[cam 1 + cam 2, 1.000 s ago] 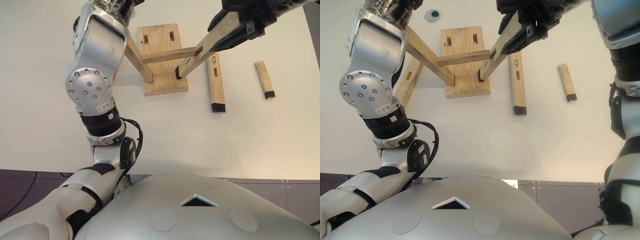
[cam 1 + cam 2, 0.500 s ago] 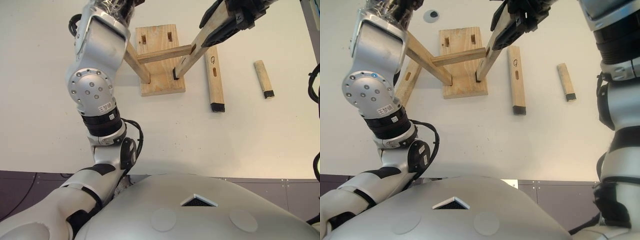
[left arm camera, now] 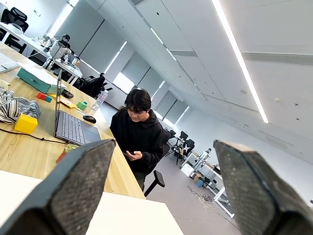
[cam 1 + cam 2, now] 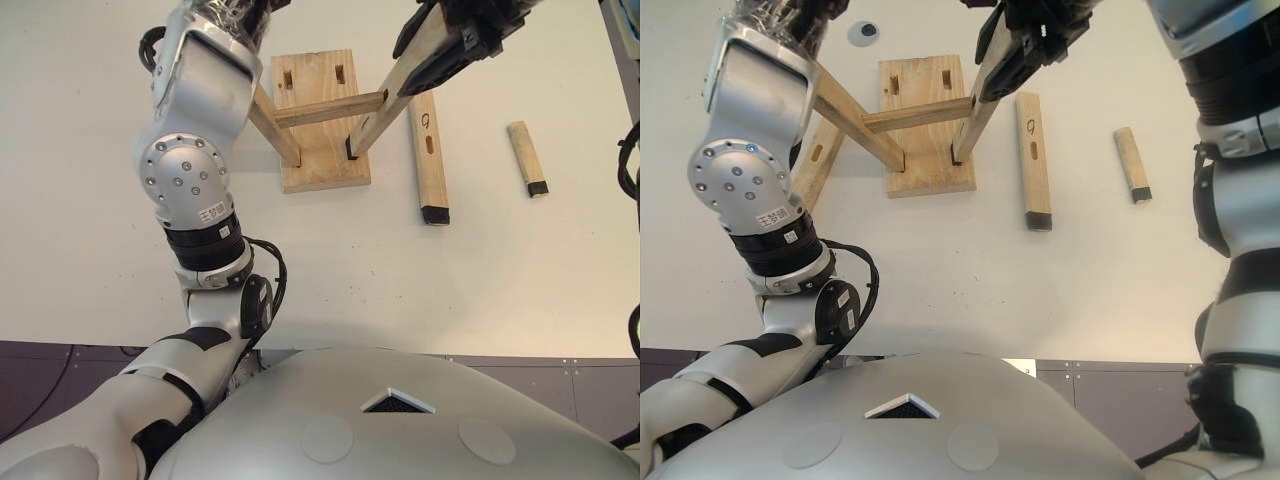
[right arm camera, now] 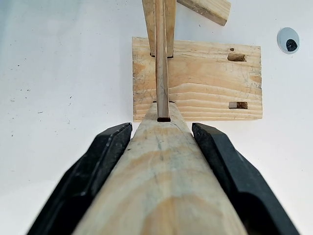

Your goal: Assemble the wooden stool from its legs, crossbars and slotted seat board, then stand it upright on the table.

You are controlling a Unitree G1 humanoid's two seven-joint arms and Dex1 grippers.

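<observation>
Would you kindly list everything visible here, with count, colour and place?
Seat board: one, pale wood, flat on the table.
Held leg: one, pale wood, standing on the board.
Second leg: one, pale wood, standing on it.
Crossbar: one, pale wood, joining them.
Loose legs: two, pale wood, lying either side.
Short piece: one, pale wood, far right.
Disc: one, grey, behind the board.
Right gripper: one, black, jaws shut on held leg.
Left gripper: one, dark, jaws open.

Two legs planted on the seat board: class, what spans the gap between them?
A crossbar bridges the left leg and right leg, clearest in the eye views.
</observation>
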